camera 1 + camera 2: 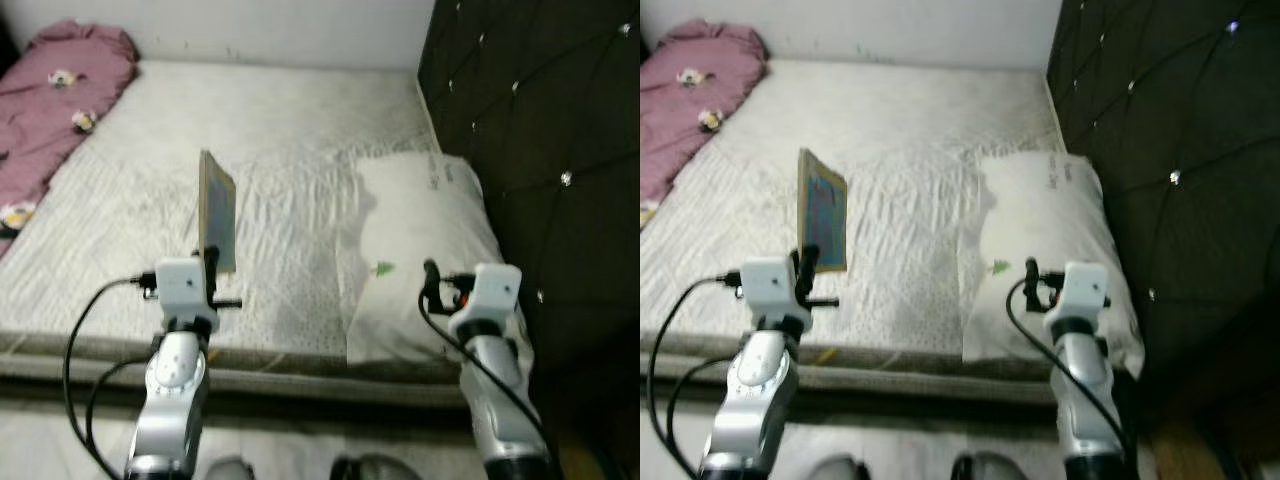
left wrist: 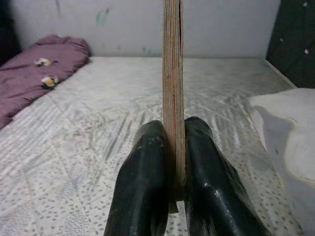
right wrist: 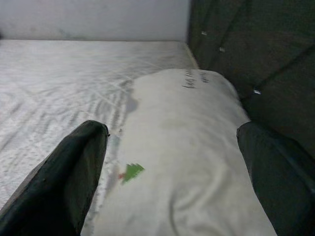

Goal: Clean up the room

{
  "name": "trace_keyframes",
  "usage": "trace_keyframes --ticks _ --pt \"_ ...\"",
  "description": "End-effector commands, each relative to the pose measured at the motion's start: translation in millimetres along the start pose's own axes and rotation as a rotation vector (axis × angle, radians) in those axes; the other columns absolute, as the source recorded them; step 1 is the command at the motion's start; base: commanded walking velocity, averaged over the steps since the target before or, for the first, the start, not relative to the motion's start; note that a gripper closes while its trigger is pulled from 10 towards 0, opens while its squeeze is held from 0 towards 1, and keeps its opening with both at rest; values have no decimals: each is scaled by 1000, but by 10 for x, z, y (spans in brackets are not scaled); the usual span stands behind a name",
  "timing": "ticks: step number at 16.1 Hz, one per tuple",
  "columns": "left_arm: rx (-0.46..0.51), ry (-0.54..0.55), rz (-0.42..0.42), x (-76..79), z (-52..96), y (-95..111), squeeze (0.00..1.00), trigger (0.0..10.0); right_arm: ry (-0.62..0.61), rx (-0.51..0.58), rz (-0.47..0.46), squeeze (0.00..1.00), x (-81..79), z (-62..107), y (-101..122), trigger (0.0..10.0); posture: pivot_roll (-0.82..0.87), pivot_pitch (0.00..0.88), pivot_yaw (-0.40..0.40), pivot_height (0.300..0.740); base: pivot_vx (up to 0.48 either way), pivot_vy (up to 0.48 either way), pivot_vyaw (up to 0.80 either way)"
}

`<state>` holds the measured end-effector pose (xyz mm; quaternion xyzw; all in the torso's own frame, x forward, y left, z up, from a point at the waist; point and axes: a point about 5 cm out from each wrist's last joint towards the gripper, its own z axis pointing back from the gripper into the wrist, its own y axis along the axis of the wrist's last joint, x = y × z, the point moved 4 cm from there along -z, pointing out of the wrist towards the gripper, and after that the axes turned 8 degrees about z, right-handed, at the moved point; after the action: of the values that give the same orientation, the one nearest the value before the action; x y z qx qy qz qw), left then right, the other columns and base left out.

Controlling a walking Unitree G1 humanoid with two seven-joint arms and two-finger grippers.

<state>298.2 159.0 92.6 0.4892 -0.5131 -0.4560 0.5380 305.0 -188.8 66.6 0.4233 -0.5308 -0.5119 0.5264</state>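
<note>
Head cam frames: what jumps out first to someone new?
The left gripper holds a thin book upright by its lower edge, fingers shut on it, above the near part of the white bed. The right gripper hangs open over the white pillow that lies against the dark tufted headboard. A crumpled maroon blanket lies at the bed's far left corner.
</note>
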Motion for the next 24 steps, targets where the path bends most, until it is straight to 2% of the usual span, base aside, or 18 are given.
trace_keyframes --ticks 1,8,12,16,19,24 --pt "24 5 6 -11 -15 65 0 10000 9 5 2 0 -3 -11 27 10000 -13 52 -15 740 0 0 0" --pt "8 -4 33 5 -19 48 0 10000 9 -2 -7 0 -5 -8 15 10000 -16 54 -14 740 0 0 0" --pt "4 -12 35 18 -21 41 0 10000 12 -3 -7 0 -4 -10 14 10000 -16 54 -16 740 0 306 0" --pt "2 -24 26 37 -23 34 0 10000 15 -7 -8 0 -9 -13 7 10000 -18 54 -16 740 0 0 0" --pt "3 -28 24 44 -26 36 0 10000 17 -12 -11 0 -12 -19 -2 10000 -17 53 -16 740 0 0 -735" --pt "16 -85 41 110 -12 64 0 10000 20 -12 -8 0 -16 -23 0 10000 -18 51 -18 740 0 0 0"
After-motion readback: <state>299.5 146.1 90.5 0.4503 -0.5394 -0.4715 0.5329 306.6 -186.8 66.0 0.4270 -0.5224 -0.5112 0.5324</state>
